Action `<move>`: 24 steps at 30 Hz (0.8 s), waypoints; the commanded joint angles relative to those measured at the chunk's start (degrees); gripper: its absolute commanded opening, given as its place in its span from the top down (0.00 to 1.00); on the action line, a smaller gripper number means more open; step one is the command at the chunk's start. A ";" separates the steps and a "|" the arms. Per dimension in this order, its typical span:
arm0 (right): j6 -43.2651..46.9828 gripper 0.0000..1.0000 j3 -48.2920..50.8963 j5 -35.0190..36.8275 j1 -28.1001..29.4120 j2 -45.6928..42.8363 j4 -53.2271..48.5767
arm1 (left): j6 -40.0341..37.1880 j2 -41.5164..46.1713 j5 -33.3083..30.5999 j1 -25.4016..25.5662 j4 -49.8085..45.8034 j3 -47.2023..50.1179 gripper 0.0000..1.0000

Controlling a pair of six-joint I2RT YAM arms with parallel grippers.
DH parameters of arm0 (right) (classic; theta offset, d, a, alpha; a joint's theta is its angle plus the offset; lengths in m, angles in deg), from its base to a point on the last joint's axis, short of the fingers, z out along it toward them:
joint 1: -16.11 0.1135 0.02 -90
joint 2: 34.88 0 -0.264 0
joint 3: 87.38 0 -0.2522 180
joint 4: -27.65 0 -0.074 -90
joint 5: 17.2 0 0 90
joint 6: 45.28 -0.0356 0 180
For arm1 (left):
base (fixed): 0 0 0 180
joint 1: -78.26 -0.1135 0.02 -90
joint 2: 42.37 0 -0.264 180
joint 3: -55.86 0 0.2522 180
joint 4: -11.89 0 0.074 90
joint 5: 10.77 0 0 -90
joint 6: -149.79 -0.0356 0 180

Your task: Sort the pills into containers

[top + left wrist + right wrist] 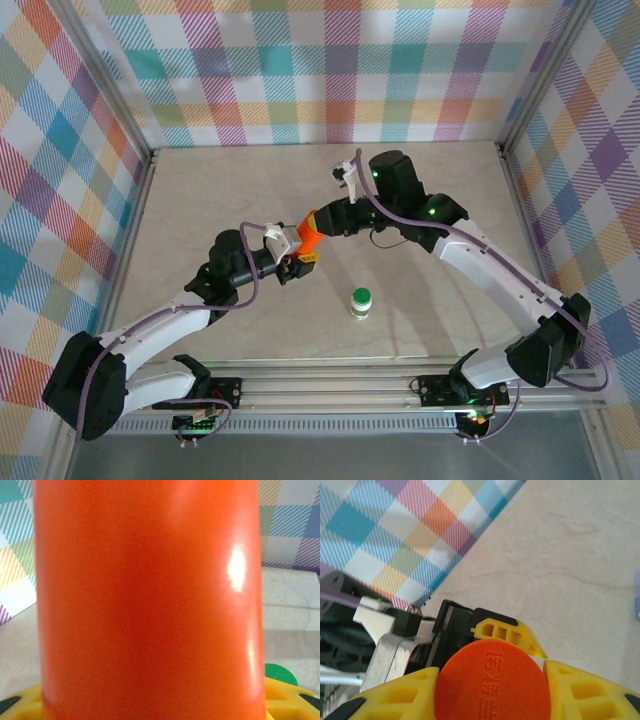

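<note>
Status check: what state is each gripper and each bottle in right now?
orange bottle: held between the two grippers, above the table.
left gripper: shut on the orange bottle's body.
right gripper: closed around the orange bottle's round end.
green-capped white bottle: upright on the table, cap on, apart from both grippers.

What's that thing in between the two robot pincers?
An orange bottle. The view from above shows it bridging the left pincer and the right pincer, with both pincers gripping it.
</note>
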 commanded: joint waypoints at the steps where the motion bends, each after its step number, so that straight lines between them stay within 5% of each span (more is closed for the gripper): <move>1: -14.11 0.75 -1.02 14.09 -0.88 2.85 0.54 | -4.57 1.58 0.82 2.43 6.28 -3.45 1.00; 5: -14.50 0.70 -3.97 16.02 -0.88 4.48 1.43 | -4.57 2.12 0.39 2.91 5.92 -2.67 1.00; 11: -10.44 0.46 -8.85 16.58 -1.70 6.57 0.53 | -4.26 1.66 -0.07 3.04 6.09 -1.75 1.00; 17: -0.99 0.30 -10.91 -10.03 -12.66 6.32 5.46 | -4.11 0.68 -0.36 2.75 4.83 -1.70 1.00; 21: 22.48 0.26 -8.75 -26.73 -17.73 4.57 4.59 | -3.11 0.27 1.02 1.84 5.35 -1.63 1.00; 24: 45.89 0.25 -5.39 -30.51 -17.80 2.71 -1.75 | -2.94 -0.32 2.43 1.33 5.62 -1.70 1.00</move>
